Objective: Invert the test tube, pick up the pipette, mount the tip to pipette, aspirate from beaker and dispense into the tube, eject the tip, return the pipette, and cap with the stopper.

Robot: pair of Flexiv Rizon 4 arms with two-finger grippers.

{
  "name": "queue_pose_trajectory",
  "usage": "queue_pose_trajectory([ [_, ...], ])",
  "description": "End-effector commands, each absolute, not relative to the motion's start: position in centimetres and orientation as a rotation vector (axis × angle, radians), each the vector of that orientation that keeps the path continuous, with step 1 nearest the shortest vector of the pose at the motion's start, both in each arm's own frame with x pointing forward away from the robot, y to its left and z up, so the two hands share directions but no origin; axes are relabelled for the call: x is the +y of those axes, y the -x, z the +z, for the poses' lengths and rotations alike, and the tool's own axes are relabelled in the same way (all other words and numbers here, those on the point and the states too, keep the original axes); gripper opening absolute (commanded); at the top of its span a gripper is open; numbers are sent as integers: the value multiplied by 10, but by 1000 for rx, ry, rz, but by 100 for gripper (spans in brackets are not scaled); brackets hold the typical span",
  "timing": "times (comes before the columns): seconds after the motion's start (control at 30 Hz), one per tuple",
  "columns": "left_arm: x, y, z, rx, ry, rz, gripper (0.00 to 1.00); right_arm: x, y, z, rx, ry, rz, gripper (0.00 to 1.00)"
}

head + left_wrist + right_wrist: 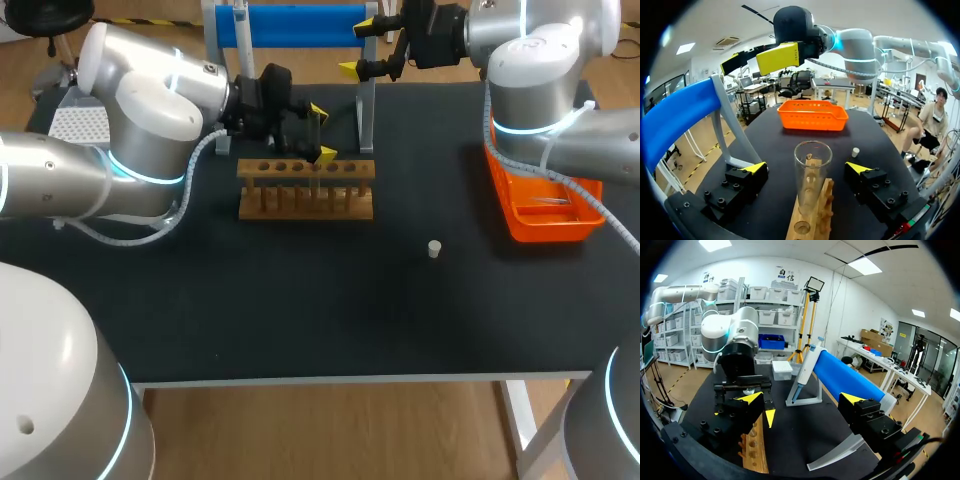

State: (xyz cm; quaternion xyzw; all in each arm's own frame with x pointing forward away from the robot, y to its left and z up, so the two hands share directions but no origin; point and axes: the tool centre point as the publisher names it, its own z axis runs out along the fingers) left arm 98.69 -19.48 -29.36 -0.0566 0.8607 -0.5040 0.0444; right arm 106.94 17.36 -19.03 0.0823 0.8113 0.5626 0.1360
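A clear test tube (812, 172) stands mouth up in the wooden rack (305, 188), between the fingers of my left gripper (807, 168). That gripper is open and neither yellow tip touches the glass. From above, my left gripper (322, 132) hovers over the rack's middle. My right gripper (358, 49) hangs open and empty at the back, near the blue pipette stand (290, 25). Ahead of my right gripper (801, 398), the pipette (807, 367) rests on that stand. The small white stopper (434, 248) lies on the mat, right of the rack.
An orange basket (545, 205) sits at the table's right edge under my right arm. A white tip box (78, 122) stands at the far left behind my left arm. The black mat (320, 310) stretches to the front edge.
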Motion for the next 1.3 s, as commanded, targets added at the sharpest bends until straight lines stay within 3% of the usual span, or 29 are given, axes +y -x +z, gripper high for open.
queue_pose_trajectory([
  [0.03, -198, -990, -296, 2640, 172, -1531, 100, 173, -1070, -189, 2356, -237, 1626, 100],
  [1.3, -195, -991, -297, 2655, 177, -1526, 100, 173, -1070, -189, 2356, -237, 1626, 100],
])
